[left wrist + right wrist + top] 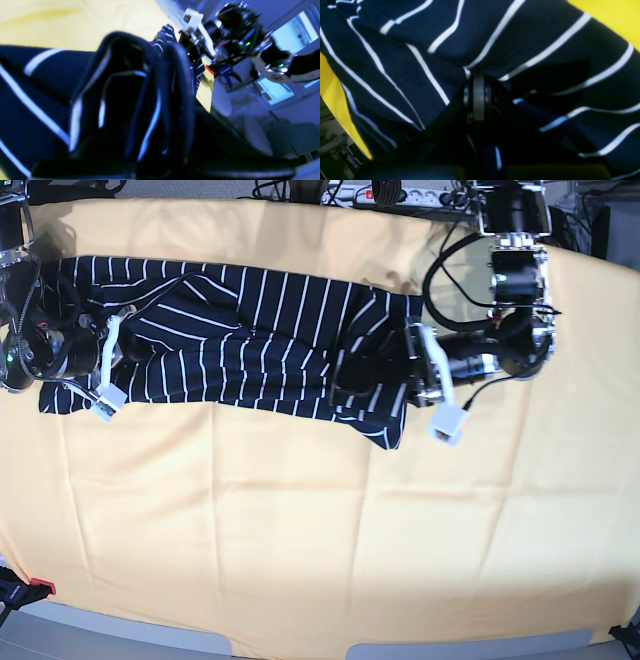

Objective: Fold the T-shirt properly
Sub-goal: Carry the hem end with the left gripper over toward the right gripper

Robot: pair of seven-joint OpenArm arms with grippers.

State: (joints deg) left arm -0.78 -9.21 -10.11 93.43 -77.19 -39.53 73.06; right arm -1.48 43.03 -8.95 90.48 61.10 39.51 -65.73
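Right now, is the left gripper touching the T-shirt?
Touching. The left wrist view shows the T-shirt bunched between the left gripper's fingers; the base view shows it at the shirt's edge.

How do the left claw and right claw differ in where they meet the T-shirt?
The left claw is at the T-shirt's end toward the base view's right; the right claw is at the opposite end. Left's fabric is bunched; right's lies flatter. Both reach inward over the yellow cloth.

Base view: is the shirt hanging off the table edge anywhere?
No. The T-shirt is a long band wholly over the yellow cloth, with cloth showing all around it.
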